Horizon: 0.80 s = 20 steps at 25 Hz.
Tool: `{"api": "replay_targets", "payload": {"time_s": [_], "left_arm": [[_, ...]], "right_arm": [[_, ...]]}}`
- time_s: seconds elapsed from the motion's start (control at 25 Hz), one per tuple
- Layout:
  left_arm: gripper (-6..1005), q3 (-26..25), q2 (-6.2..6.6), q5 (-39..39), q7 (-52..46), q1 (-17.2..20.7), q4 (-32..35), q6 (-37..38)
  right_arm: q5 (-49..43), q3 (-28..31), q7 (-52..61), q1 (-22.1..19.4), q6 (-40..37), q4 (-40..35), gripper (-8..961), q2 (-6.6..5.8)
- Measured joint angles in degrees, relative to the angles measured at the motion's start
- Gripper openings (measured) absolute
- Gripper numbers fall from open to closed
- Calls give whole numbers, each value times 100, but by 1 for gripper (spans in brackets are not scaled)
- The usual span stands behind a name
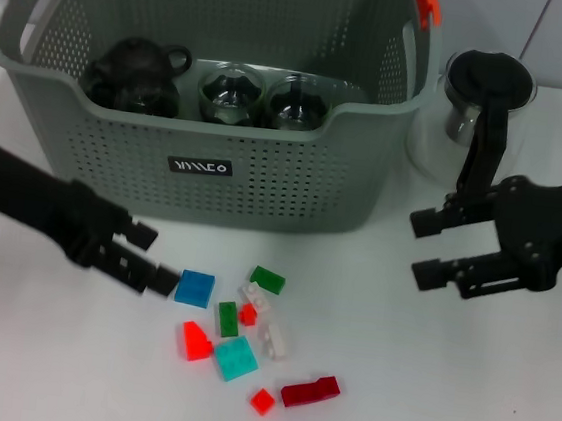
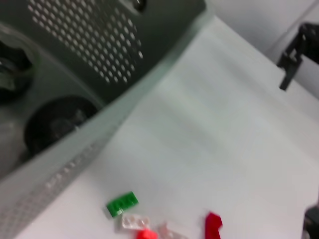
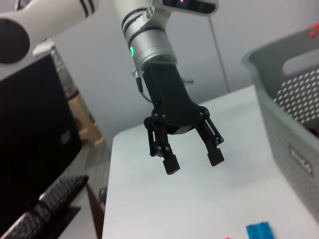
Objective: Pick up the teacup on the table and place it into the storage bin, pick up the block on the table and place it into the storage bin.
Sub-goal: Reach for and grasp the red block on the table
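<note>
The left claw (image 1: 154, 266) is open and hangs well above the table (image 1: 462, 401), its tips not yet down at the blue block (image 1: 194, 288) at the edge of a little pile of blocks. The right claw (image 1: 428, 248) is open too and waits off to the side, near the glass pitcher (image 1: 479, 101). The storage bin (image 1: 265, 174) stands at the back of the table, and I can see glass cups (image 1: 231, 95) and a dark teapot (image 1: 134, 74) inside it, so I think the cup part is done. The blocks lie close together, so the claw could push the blue one away or bump the others. The bin has a small black label (image 1: 201, 166) with white letters, but I can't read them.
</note>
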Motion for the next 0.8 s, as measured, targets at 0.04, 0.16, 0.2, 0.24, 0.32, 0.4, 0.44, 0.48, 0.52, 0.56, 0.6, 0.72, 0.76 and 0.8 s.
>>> {"api": "replay_targets", "payload": {"time_s": [0.04, 0.16, 0.2, 0.24, 0.32, 0.4, 0.44, 0.48, 0.52, 0.56, 0.6, 0.72, 0.76, 0.8], "left_arm": [[891, 42, -26, 53, 171, 42, -18, 18], [890, 125, -65, 137, 572, 128, -83, 120], [890, 149, -73, 162, 687, 142, -114, 174], [890, 176, -85, 212, 795, 158, -138, 229], [890, 248, -112, 318, 945, 184, -158, 302], [890, 346, -156, 370, 1070, 231, -162, 334], [890, 386, -176, 376, 1110, 253, -162, 331], [890, 424, -199, 385, 1152, 277, -170, 323], [890, 445, -213, 393, 1177, 289, -180, 314], [890, 464, -225, 398, 1193, 299, -197, 307], [890, 475, -235, 401, 1208, 307, -212, 303], [890, 469, -265, 362, 1248, 346, -237, 285], [890, 438, -280, 291, 1280, 366, -257, 272], [890, 403, -291, 205, 1317, 377, -285, 259]], "right_arm": [[-67, -63, 4, 53, 19, 0, 699, 20], [-248, -260, 7, 238, 86, -14, 699, 73], [-303, -314, 7, 294, 117, -25, 699, 84], [-397, -412, 7, 376, 167, -38, 699, 113], [-527, -581, 7, 500, 237, -72, 699, 159], [-654, -756, 8, 620, 269, -137, 698, 219], [-726, -841, 10, 674, 275, -195, 698, 269], [-803, -917, 17, 704, 281, -276, 698, 315], [-870, -979, 29, 717, 281, -361, 698, 351], [-961, -1058, 51, 723, 280, -474, 698, 393], [-1052, -1149, 75, 726, 277, -598, 698, 441], [-1234, -1384, 133, 728, 245, -897, 699, 538], [-1246, -1431, 131, 728, 234, -958, 699, 553], [-1243, -1449, 112, 729, 223, -984, 699, 560]]}}
